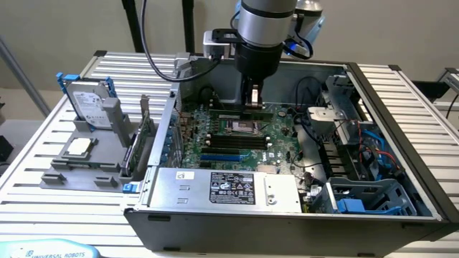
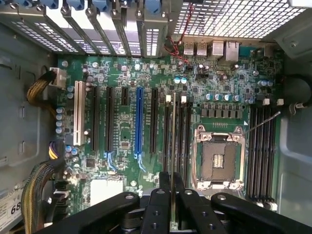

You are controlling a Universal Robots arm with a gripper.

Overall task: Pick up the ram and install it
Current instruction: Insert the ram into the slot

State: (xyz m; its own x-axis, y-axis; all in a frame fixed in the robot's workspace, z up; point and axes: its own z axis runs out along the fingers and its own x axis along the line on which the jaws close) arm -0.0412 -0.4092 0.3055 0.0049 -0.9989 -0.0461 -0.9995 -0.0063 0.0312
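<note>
The arm (image 1: 265,27) reaches straight down into the open computer case (image 1: 287,228), with its tool (image 1: 252,105) clamped on the ram (image 1: 240,114). The stick is held on edge, low over the motherboard (image 2: 122,73). Its long axis is level and lines up with the black slots (image 2: 188,136) beside the empty processor socket (image 2: 218,156).

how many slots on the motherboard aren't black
2. One white slot at the motherboard edge beside the yellow cable bundle; one blue slot among the black ones. The hand may hide more.
</note>
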